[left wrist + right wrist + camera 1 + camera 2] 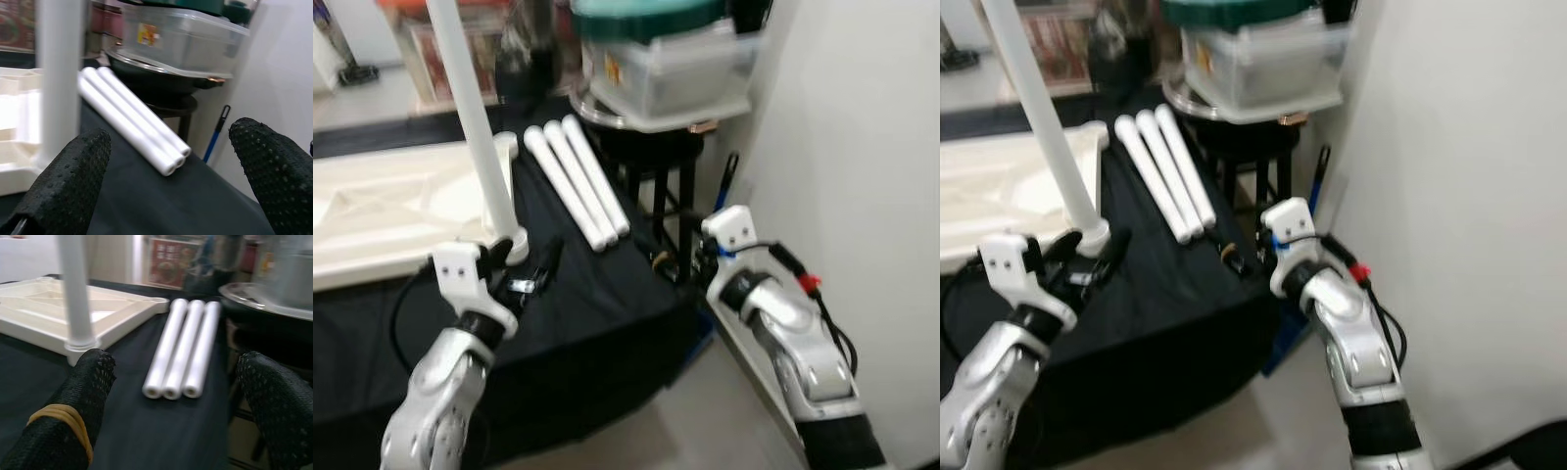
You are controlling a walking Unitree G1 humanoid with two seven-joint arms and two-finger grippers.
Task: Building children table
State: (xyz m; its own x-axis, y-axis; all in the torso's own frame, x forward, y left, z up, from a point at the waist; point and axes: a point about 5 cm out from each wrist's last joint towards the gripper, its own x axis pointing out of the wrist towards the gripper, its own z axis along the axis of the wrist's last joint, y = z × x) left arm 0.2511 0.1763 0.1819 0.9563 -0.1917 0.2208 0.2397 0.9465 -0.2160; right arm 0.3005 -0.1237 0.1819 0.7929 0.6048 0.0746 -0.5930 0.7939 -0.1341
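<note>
The left gripper sits low over the black cloth with its two black fingers spread wide and nothing between them; it is just beside the foot of a white table leg that stands upright in the near corner socket of the cream tabletop panel, which lies flat with its ribbed underside up on the cloth. In the left wrist view the upright leg rises close to one finger, apart from it as far as can be seen. The right gripper is held off the right edge of the cloth-covered surface, near a white wall; its fingers are also wide apart and empty, and one finger carries a yellow rubber band. Between the two grippers and a little farther back, three loose white table legs lie side by side on the cloth, touching each other, their open ends facing the robot, just to the right of the tabletop panel's corner. Behind them a dark stool stands against the wall and bears a round black pan with a clear plastic storage box on it, topped by a green lid. A blue-handled tool leans by the wall next to the stool. Black cables with a small red piece run along the right forearm.
</note>
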